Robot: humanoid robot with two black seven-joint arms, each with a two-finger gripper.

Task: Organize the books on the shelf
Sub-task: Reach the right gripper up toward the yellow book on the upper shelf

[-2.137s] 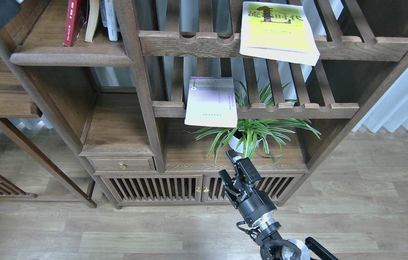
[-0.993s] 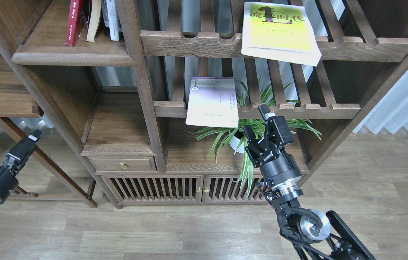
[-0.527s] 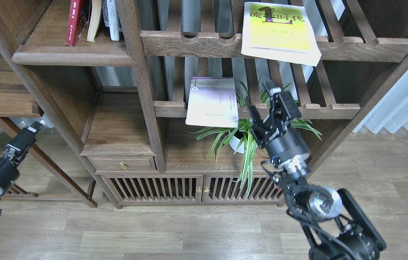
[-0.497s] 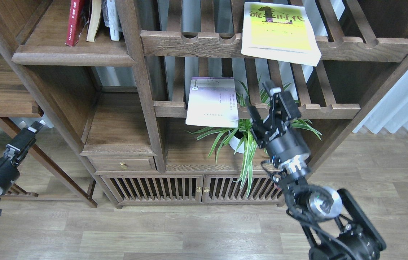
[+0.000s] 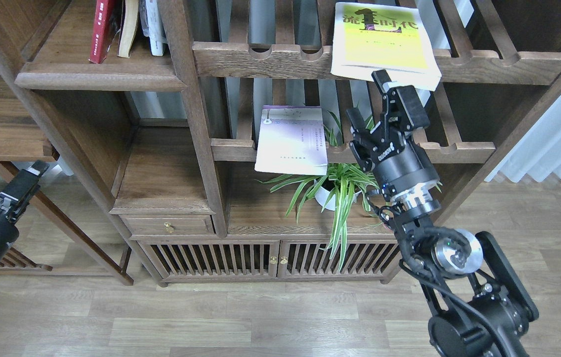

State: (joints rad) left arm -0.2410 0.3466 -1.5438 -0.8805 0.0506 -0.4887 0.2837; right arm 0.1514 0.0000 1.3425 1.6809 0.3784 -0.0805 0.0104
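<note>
The yellow-green book (image 5: 384, 42) lies flat on the upper slatted rack, its front edge overhanging the rail. The pale lavender book (image 5: 291, 140) lies flat on the lower slatted rack, also overhanging. The dark red book (image 5: 103, 29) stands upright on the solid shelf (image 5: 96, 78) at the top left. My right gripper (image 5: 367, 99) is open and empty, its upper finger (image 5: 383, 82) just under the yellow-green book's front edge. My left gripper (image 5: 34, 173) is low at the far left, seen narrow and side-on, away from all books.
A spider plant in a white pot (image 5: 340, 183) stands under the lower rack, right behind my right wrist. Other books (image 5: 154, 25) stand next to the red one. A drawer (image 5: 168, 225) and slatted cabinet doors (image 5: 270, 258) are below. A white curtain (image 5: 558, 134) hangs at the right.
My right arm has risen from in front of the plant to just under the yellow-green book, still open. My left gripper came down from the top left to low at the left and drifted left.
</note>
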